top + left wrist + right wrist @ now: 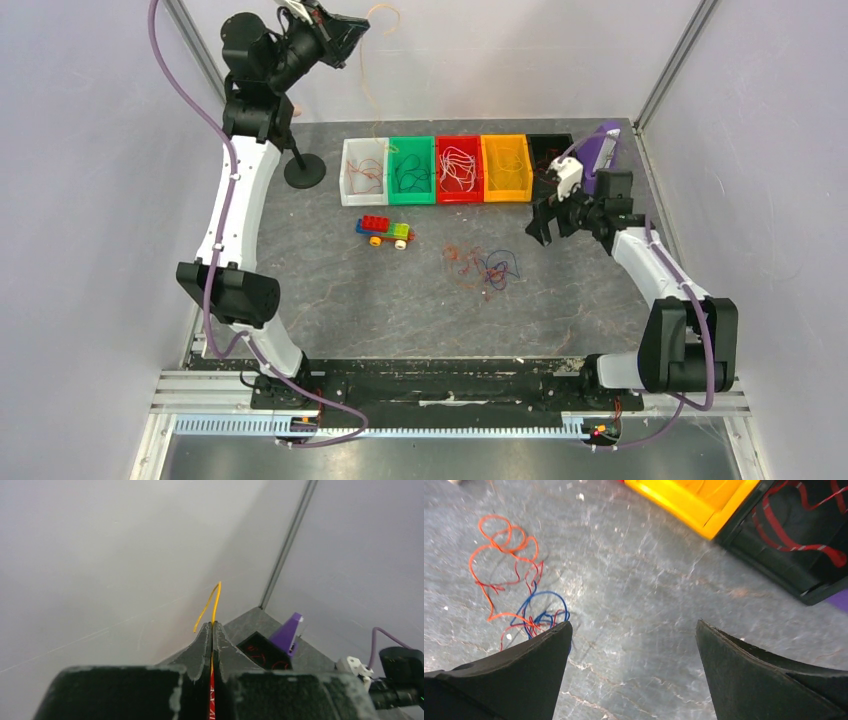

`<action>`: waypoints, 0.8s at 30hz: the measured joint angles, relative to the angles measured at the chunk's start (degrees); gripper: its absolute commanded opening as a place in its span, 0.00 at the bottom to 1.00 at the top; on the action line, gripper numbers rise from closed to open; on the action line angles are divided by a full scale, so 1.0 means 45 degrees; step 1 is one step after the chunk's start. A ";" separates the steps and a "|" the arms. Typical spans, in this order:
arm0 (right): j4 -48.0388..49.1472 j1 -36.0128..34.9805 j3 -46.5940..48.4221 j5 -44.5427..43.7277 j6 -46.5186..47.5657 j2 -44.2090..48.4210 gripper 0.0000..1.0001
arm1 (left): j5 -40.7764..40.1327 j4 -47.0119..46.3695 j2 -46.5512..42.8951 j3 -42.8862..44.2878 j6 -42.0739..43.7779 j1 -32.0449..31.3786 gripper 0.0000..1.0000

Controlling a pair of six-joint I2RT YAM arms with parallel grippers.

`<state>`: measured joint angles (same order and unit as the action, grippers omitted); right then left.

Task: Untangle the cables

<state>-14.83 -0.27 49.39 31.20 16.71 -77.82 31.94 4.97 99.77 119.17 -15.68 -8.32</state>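
The loose cables (486, 265) lie as a small flat tangle of thin orange-red and blue wire, looped and kinked, near the middle of the grey, scuffed, stone-patterned surface (330, 300). A separate yellow cable (214, 600), hair-thin, is clamped in my left pincer (212, 627), whose fingers are pressed together on it. It bends in a hairpin above the tips, and the top view shows it trailing in a fine wavy line down toward the white bin (364, 170). That pincer is raised high at the rear left corner. My right pincer (634, 630) is spread wide and empty, its matte black wedge-shaped fingers over bare surface just right of the tangle. The black bin (804, 540), a glossy rectangular box, holds thicker red wire.
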 measured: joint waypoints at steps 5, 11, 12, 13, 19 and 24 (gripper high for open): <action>0.0243 0.0525 0.1681 0.1753 -0.0316 0.0000 0.80 | 0.0393 -0.0199 0.0039 0.0233 -0.0525 -0.0797 0.02; 0.4051 0.0180 0.2982 0.3881 -0.3424 0.0287 0.67 | 0.0607 -0.0189 0.0238 0.0214 -0.0772 -0.2234 0.02; 0.4658 0.0034 0.3196 0.4041 -0.3973 0.0291 0.67 | 0.0612 -0.0180 0.0257 0.0136 -0.0792 -0.2501 0.02; 0.5299 -0.0267 0.3536 0.4148 -0.4590 0.0267 0.67 | 0.0612 -0.0180 0.0267 0.0053 -0.0797 -0.2725 0.02; 0.7757 -0.2176 0.5323 0.4386 -0.6538 0.0063 0.79 | 0.0612 -0.0175 0.0427 -0.0461 -0.1015 -0.4075 0.02; 0.8218 -0.3118 0.5561 0.4235 -0.6771 -0.0379 0.78 | 0.0602 -0.0194 0.0607 -0.0597 -0.1739 -0.4493 0.02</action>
<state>22.15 -14.31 74.41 50.26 -13.76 -79.53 34.65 4.10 102.50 116.49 -23.51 -28.53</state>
